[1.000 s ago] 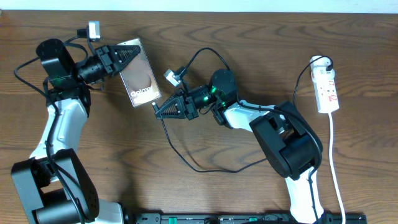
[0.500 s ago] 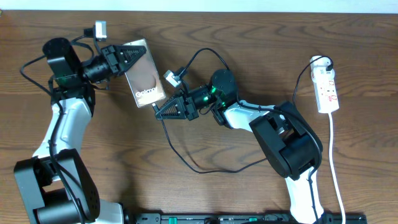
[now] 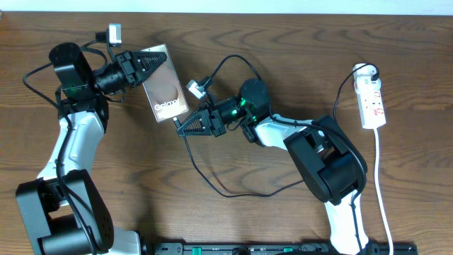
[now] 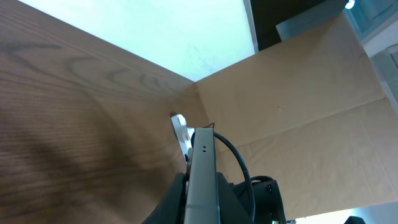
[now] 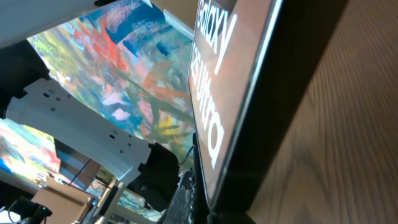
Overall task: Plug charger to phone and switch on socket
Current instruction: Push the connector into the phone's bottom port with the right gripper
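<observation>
My left gripper [image 3: 153, 66] is shut on the phone [image 3: 168, 88] and holds its far end. The phone's lettered end points toward my right gripper [image 3: 180, 127]. The left wrist view shows the phone edge-on [image 4: 202, 162] between the jaws of the left gripper [image 4: 202, 208]. The right gripper is closed to a point at the phone's lower corner, and the black charger cable [image 3: 205, 177] trails from it. In the right wrist view the phone's glossy lettered face [image 5: 214, 93] fills part of the frame just ahead of the right gripper [image 5: 233, 214]. The plug tip is hidden. The white socket strip [image 3: 373, 103] lies at the far right.
The charger cable loops across the wooden table [image 3: 233, 219] below the right arm and runs up to the plug [image 3: 364, 70] at the strip's top. The strip's white cord [image 3: 382, 191] runs down the right edge. A cardboard wall [image 4: 292, 106] stands behind the table.
Within the last second the left gripper carried the phone a little right, closer to the right gripper's tip. Over the last half second nothing moved.
</observation>
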Motion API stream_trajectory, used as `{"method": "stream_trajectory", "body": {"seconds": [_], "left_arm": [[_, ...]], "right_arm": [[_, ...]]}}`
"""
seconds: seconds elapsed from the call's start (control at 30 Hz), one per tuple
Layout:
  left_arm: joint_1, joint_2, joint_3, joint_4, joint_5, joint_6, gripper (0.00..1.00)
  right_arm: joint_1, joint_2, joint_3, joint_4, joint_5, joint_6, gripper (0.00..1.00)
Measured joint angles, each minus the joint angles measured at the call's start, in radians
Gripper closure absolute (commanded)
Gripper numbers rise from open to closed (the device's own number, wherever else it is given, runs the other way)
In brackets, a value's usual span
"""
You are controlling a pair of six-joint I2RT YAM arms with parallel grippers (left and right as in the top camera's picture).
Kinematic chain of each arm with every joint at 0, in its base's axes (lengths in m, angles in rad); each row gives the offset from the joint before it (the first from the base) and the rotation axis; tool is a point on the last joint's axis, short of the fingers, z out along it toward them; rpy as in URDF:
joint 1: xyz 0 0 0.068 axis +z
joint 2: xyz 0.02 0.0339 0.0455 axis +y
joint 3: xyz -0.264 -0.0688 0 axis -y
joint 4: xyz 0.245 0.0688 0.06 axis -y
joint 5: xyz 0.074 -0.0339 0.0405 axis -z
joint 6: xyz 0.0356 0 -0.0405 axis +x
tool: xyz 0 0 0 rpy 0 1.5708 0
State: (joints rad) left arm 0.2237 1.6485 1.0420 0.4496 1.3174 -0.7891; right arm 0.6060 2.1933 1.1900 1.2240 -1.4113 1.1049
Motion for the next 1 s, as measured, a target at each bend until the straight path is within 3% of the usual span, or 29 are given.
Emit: {"method": "stream_trajectory", "body": {"seconds": [1.0], "left_arm": [[-0.013, 0.0, 0.0, 0.004, -0.019, 0.011, 0.93]], "right_arm": [[-0.001, 0.002, -0.003, 0.056, 0.032, 0.122, 0.99]]}}
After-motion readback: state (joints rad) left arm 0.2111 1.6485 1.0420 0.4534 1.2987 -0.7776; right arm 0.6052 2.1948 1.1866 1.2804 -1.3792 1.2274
